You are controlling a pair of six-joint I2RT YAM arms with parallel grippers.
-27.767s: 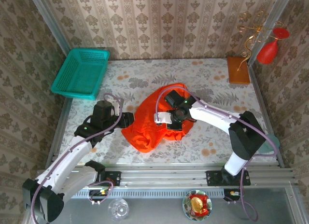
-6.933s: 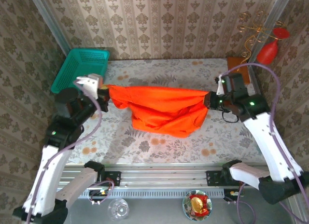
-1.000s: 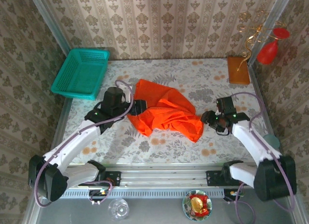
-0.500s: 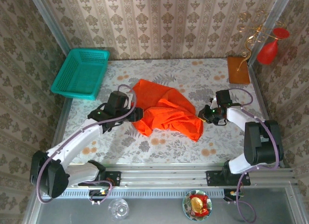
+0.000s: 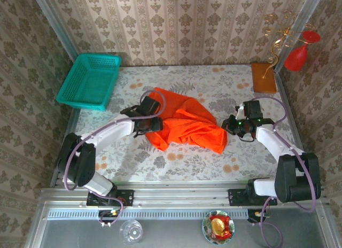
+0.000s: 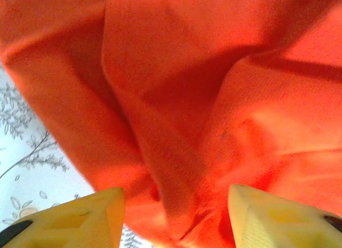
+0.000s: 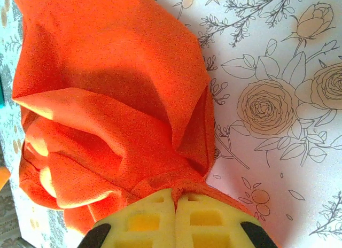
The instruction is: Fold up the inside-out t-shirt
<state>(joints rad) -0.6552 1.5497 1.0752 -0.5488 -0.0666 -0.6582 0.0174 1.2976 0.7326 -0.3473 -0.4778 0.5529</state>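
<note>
Left claw (image 6: 173, 218) has reached the t-shirt (image 5: 187, 125), agape; right claw (image 7: 175, 216) seemingly pinching.

Place: a robot test booth dressed to look like a home.
Walls: patterned wallpaper (image 5: 187, 23) on flat panels, with bare metal posts (image 5: 52, 21) at the upper corners.
Table: floral cloth (image 5: 176, 160); aluminium rail (image 5: 176, 197) along the bottom, carrying the robot arms (image 5: 109, 131).
Props: teal basket (image 5: 88, 79) upper left; red vase (image 5: 298, 54) upper right.
</note>
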